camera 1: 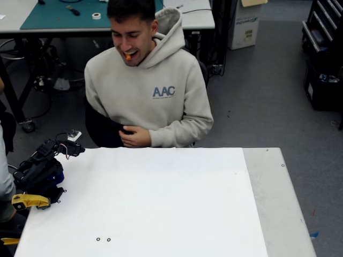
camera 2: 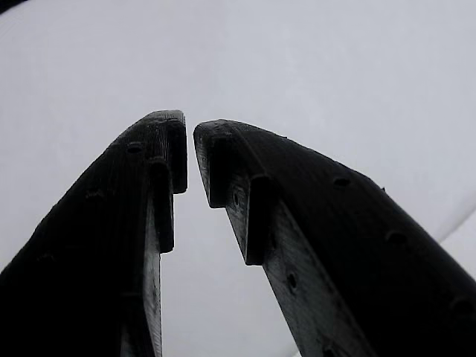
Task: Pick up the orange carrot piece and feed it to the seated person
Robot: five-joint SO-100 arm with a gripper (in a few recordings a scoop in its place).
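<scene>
The orange carrot piece (camera 1: 127, 54) sits in the open mouth of the seated person (camera 1: 153, 91), who wears a beige hoodie and sits behind the table's far edge. My black arm is folded at the table's left edge, with the gripper (camera 1: 78, 149) low over the far left corner, well away from the person's face. In the wrist view the gripper (camera 2: 190, 152) has its two black fingers almost together, with only a thin slit at the tips and nothing between them. White tabletop lies behind them.
The white table (camera 1: 161, 203) has a grey strip along its right side. A yellow plastic clamp (camera 1: 29, 201) lies by the arm's base. Another person in grey (camera 1: 4, 182) shows at the left edge. A workbench (camera 1: 53, 16) stands behind.
</scene>
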